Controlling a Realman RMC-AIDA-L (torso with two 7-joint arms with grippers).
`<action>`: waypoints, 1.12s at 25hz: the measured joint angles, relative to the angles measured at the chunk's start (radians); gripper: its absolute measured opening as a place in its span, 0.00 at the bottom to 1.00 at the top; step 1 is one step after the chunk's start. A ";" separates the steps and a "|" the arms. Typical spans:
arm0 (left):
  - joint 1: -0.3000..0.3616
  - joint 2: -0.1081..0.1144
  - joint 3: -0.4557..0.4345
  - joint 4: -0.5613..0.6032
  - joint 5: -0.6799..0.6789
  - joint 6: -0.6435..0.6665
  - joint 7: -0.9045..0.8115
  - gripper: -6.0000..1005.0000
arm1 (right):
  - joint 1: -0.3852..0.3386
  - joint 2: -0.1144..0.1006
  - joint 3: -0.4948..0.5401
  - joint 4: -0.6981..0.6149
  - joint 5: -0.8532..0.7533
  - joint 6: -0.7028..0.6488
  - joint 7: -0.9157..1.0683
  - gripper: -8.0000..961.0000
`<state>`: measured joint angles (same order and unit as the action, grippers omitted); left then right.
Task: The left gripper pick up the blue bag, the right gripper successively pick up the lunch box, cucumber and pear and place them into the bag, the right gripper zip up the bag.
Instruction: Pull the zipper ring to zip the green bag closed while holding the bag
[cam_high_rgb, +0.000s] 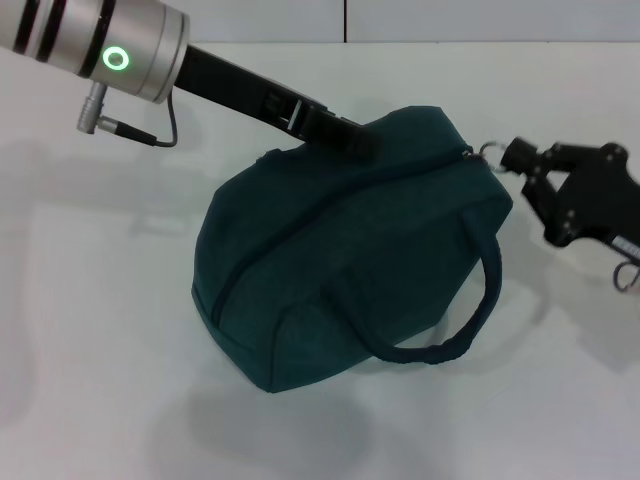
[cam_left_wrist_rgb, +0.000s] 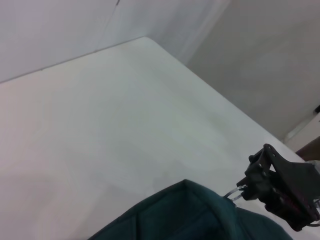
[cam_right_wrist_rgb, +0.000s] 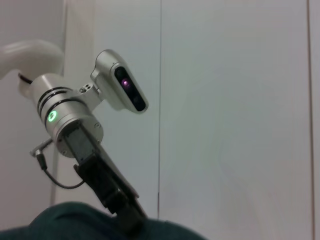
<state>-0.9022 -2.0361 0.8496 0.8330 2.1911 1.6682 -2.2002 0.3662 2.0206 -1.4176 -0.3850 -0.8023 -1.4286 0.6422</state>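
Tension explains it: our left gripper (cam_high_rgb: 362, 140) is closing at the bag's (cam_high_rgb: 340, 250) far top edge, to anchor it, while our right gripper (cam_high_rgb: 512, 157) pinches the ring pull (cam_high_rgb: 489, 152) at its tip.

Even, bright overhead light is filling all three views. The bag (cam_high_rgb: 350, 250) is casting a soft grey shadow on the table (cam_high_rgb: 90, 330) toward the near edge. The table is reading near-white, slightly washed out. The left arm's barrel (cam_high_rgb: 110, 40) is showing mild glare. Wrist views are looking slightly soft.
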 joint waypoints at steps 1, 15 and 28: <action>0.002 0.000 0.000 0.000 -0.003 0.000 -0.001 0.54 | -0.001 -0.001 0.001 -0.001 0.012 -0.005 -0.003 0.01; 0.043 0.020 0.000 0.000 -0.029 0.017 0.013 0.06 | 0.009 -0.009 0.036 0.006 0.057 0.039 -0.031 0.01; 0.047 0.052 -0.005 0.001 -0.078 0.056 0.018 0.08 | 0.051 -0.001 0.013 0.072 0.057 0.181 -0.073 0.01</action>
<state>-0.8547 -1.9843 0.8450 0.8343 2.1130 1.7242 -2.1825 0.4169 2.0195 -1.4045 -0.3127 -0.7454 -1.2477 0.5690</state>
